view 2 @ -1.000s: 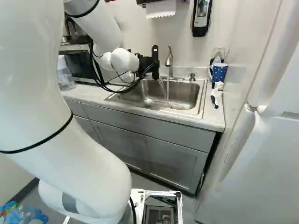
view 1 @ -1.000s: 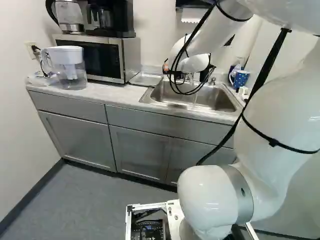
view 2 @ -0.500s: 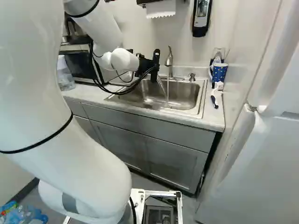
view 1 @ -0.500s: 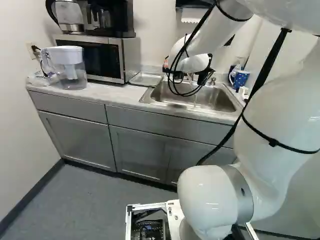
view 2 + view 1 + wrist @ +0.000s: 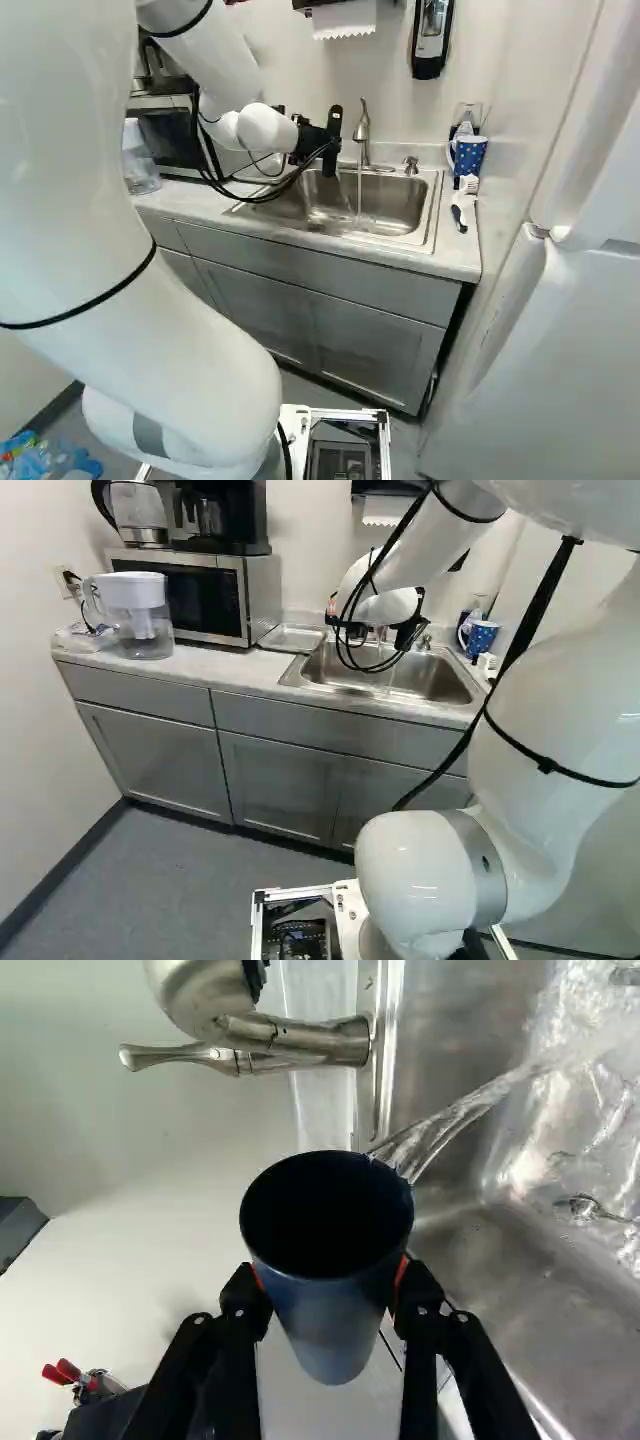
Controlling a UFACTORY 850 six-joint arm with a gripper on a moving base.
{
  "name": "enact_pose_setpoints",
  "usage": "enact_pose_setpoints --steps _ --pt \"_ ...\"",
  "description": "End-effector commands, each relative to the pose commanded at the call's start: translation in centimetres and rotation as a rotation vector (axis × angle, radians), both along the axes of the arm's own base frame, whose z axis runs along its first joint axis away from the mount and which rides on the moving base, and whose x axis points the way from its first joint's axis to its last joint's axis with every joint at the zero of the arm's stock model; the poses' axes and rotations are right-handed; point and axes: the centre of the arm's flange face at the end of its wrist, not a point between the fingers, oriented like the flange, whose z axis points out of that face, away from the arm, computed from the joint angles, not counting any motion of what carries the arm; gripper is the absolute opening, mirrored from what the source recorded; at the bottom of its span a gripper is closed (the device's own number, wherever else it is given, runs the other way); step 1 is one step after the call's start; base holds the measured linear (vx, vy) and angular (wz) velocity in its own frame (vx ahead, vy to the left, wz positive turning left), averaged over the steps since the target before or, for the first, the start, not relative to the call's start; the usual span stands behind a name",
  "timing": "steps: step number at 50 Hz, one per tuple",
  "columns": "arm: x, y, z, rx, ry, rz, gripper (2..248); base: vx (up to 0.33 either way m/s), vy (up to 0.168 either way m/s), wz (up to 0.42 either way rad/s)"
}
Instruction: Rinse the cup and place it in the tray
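The rinse looks to be the step in hand: the dark blue cup (image 5: 335, 1330) is at the sink (image 5: 395, 205), close to the faucet (image 5: 362, 135), with running water (image 5: 359, 190) at the centre of the right base view. In the wrist view a slanting stream (image 5: 440, 1130) runs between the cup's rim and the basin; whether it pours out of the cup or passes behind it, I cannot tell. The gripper (image 5: 328, 1285) is pinching the cup from 2 sides, its orange pads (image 5: 402, 1270) against the wall, the mouth facing the wrist camera.

Next, I judge, the cup should be emptied fully, then carried clear of the faucet to the metal tray (image 5: 292, 637), upper middle of the left base view, beside the sink, and let go gently there. A wet wall could slip in the pads.

No brand, label or writing can be made out on the cup
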Motion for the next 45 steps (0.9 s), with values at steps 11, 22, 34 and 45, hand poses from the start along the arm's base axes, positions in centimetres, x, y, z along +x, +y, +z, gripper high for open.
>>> enact_pose_setpoints --steps 11,22,34,45 --pt "0.00 0.00 0.00 0.002 0.000 -0.001 126 0.000 0.000 0.000" --pt "0.00 0.00 0.00 0.038 -0.002 -0.013 126 0.000 0.000 0.000" --pt "0.00 0.00 0.00 0.038 -0.002 -0.013 126 0.000 0.000 0.000" --pt "0.00 0.00 0.00 0.038 -0.002 -0.013 126 0.000 0.000 0.000"
